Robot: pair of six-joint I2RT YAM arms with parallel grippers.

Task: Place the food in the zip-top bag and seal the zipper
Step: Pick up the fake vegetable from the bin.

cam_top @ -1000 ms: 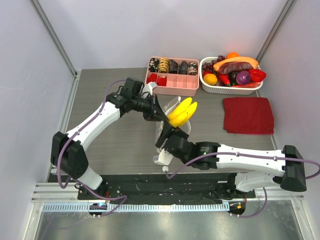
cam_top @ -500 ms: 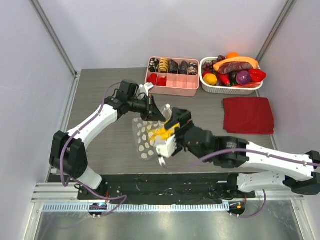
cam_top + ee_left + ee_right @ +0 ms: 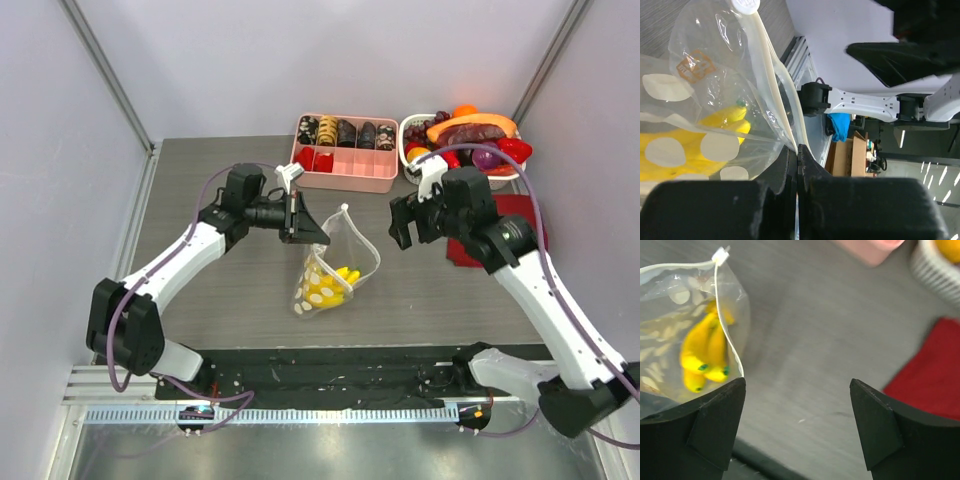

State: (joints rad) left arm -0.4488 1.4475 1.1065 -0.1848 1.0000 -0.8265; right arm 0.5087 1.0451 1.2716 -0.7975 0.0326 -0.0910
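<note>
Left claw (image 3: 316, 236) pinches our dotted bag (image 3: 350, 250) by its rim; right claw (image 3: 796, 385) gapes wide, holding nothing.
We see the yellow bananas (image 3: 330, 288) lying inside the bag, well left of the red cloth (image 3: 497, 230).

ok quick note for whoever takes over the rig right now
Left gripper: shut on the mouth edge of the bag, which hangs from it.
Right gripper: open, empty, up over the table.
Banana: inside the bag; no other food shows in it.
Zipper: mouth gapes, not sealed.
Done: banana bagged.
Left: add any other food wanted, then press the zipper shut.
</note>
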